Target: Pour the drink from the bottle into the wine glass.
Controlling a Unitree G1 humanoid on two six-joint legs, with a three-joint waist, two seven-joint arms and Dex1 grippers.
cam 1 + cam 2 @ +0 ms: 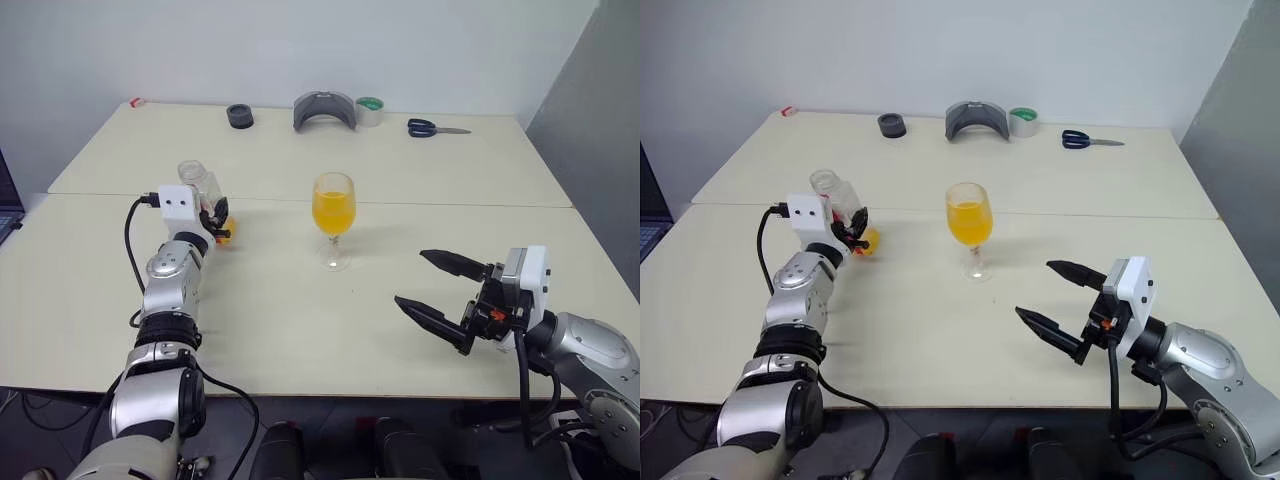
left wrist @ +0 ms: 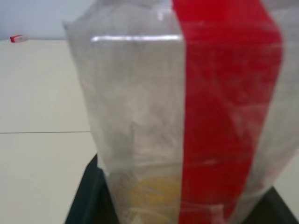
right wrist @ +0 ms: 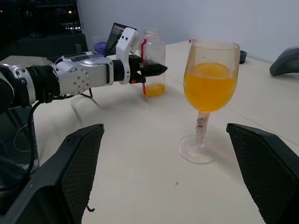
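Right wrist view catches what the head views mostly hide: the small clear squarish plastic bottle point(image 3: 153, 63), red strip down its side, is held upright above the beige table point(image 1: 300, 330) with only a thin layer of orange drink point(image 3: 154, 89) left at the bottom. The clear stemmed wine glass point(image 1: 334, 218) sits mid-table, its bowl over half full of orange liquid. Left gripper point(image 3: 150, 71) reaches level with its fingers around the bottle, grip tightness unclear; right gripper point(image 1: 432, 288) hovers wide open and empty, near the glass.

Even, bright indoor light is falling on a pale worktop point(image 1: 420, 190).
The bottle point(image 2: 187, 116) is sitting blurred against the left wrist lens; soft shadows are lying under the wine glass point(image 3: 208, 93).
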